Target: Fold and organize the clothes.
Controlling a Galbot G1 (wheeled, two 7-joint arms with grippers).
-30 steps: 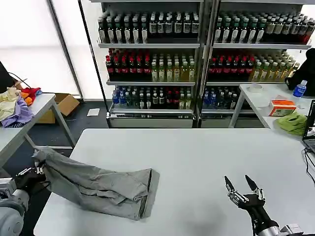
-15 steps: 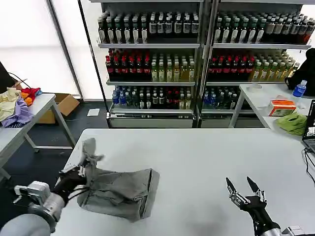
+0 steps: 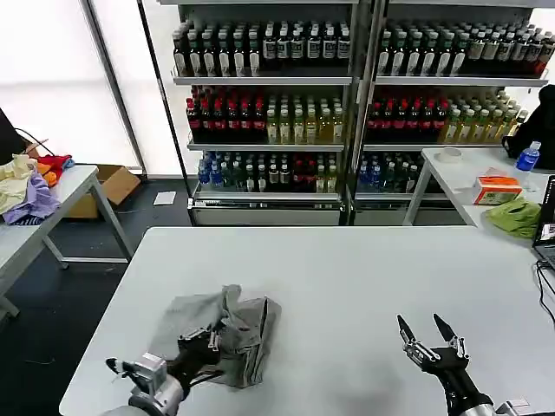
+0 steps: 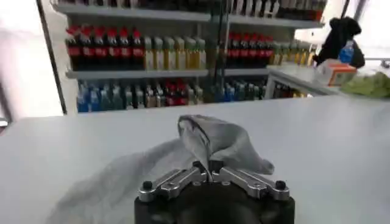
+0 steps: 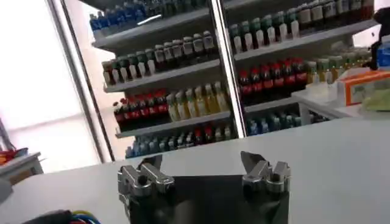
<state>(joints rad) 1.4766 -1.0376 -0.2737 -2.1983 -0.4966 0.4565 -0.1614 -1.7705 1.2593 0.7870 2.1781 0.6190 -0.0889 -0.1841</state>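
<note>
A light grey knit shirt lies bunched on the white table, near its front left. My left gripper is shut on a fold of this shirt, holding the cloth up over the pile. In the left wrist view the fabric rises from between the closed fingers. My right gripper hovers open over the table's front right, nothing between its fingers. No print or stripe shows on the shirt.
Shelves of bottled drinks stand behind the table. A side table at the left holds coloured clothes. Another table at the right carries a green cloth, an orange box and a bottle.
My left gripper has carried the shirt's left end from beyond the table's left edge rightward over the rest, bunching it into a compact pile. The right gripper has stayed put.
</note>
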